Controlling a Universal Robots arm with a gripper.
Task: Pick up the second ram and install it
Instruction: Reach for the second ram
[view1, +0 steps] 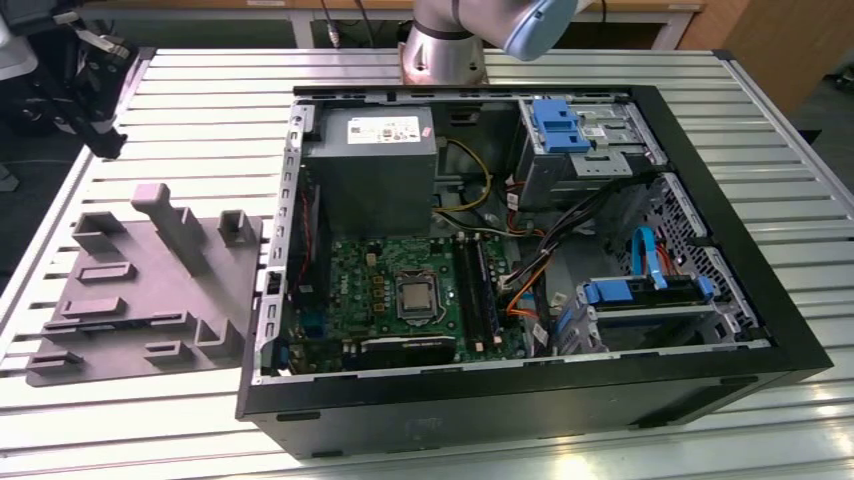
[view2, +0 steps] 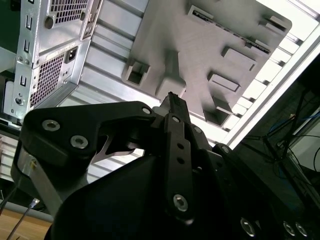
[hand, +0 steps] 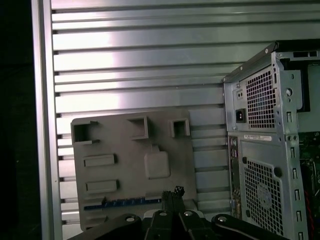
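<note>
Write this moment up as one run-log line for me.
pincer: shut, empty, above grey tray | second ram: lying in tray, not gripped | computer case: open

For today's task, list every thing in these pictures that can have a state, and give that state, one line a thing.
Gripper: shut, holding nothing, over the grey tray.
Memory stick: resting on the grey tray, not gripped, not installed.
Computer case: lying on its side, cover off, inside exposed.
Processor: uncovered, no cooler on it.
</note>
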